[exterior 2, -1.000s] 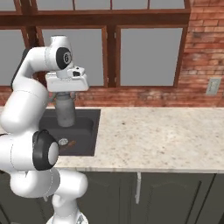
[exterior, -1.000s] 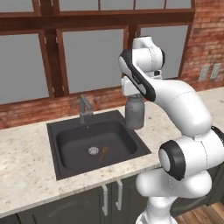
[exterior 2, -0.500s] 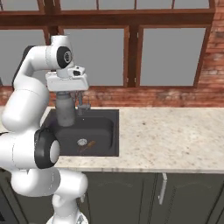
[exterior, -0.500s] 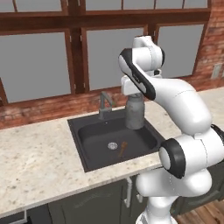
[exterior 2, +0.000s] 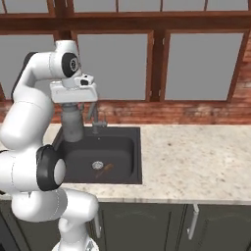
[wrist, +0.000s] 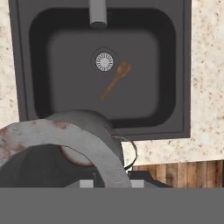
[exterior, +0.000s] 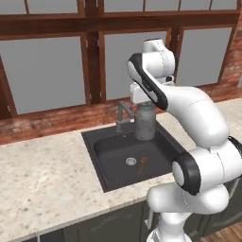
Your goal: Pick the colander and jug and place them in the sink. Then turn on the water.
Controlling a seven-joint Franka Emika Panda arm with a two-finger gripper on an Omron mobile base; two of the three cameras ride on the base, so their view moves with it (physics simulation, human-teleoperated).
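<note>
arm: raised, bent forward | tool [exterior: 144, 105]: pointing down, clamped shut

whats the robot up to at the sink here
The white arm is holding the jug in its gripper, hanging it over the dark sink next to the faucet. The jug has not been set down. A wooden spoon lies in the basin by the drain. No water is running from the faucet.
</note>
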